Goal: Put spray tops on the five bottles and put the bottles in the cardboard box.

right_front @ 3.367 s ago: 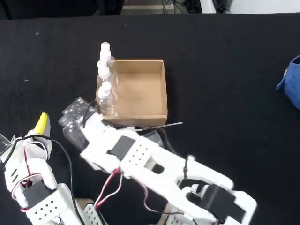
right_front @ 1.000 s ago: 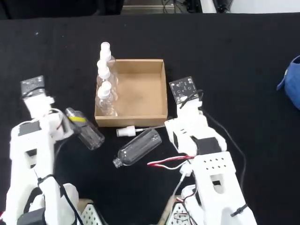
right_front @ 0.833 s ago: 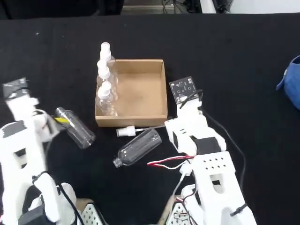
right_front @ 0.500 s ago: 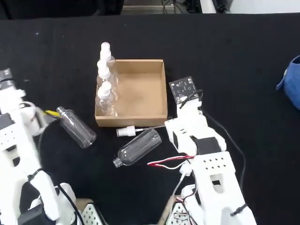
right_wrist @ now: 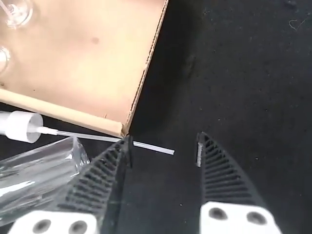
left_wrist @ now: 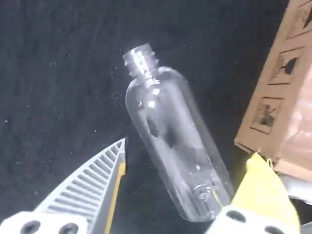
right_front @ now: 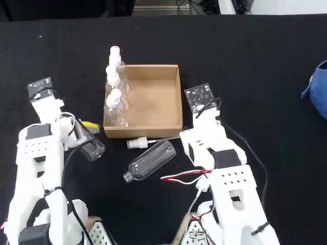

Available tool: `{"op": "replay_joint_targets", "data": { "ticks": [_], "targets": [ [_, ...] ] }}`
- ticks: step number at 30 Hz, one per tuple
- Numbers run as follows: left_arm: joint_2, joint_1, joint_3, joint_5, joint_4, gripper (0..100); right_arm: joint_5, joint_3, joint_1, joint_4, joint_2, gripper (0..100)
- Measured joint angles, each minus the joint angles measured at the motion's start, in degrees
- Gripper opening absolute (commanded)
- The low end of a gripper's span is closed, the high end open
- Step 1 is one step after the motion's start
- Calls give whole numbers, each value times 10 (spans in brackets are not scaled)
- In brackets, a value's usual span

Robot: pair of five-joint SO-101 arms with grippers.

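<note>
Slippage of the uncapped bottle (left_wrist: 170, 146) is judged the nearest hazard. It is seen lying on the black bench (right_front: 255, 61) at about 8 o'clock from the cardboard box (right_front: 153, 97), with its bare neck pointed away from the left hand (left_wrist: 187, 148). That hand is spread wide around the bottle's lower half and nothing is gripped. Whether either finger touches the plastic cannot be told. Because the body is round, smooth and light, it could be squeezed out sideways or rolled away if the fingers are closed off-centre. The yellow finger (left_wrist: 263, 190) is set just beside the box wall, so the box could be caught and shoved. The three capped bottles (right_front: 112, 77) standing along its 9 o'clock wall could then be toppled.

A second bare bottle (right_front: 152, 160) is lying at 6 o'clock from the box, and a loose spray top (right_front: 137, 143) is lodged between it and the box wall. The right hand (right_wrist: 164, 138) is held open and empty at the box's 5 o'clock corner, with one finger just over the far end of the top's thin dip tube (right_wrist: 87, 136). If the hand is lowered there, the tube could be bent or pinned, or the top flicked against the box edge. Feeding it into a narrow neck would then be made harder.
</note>
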Motion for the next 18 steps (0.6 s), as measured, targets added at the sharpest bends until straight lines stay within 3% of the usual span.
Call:
{"op": "replay_joint_targets", "data": {
  "ticks": [10,12,15,18],
  "targets": [
    [0,-11,124,1,-117,233,0,0,0,0,0,184],
    [0,-11,138,0,-130,181,0,0,0,0,0,184],
    [0,-11,141,0,-118,24,0,0,0,0,0,184],
    [0,-19,139,-2,-86,54,0,0,0,0,0,184]
  ]
}}
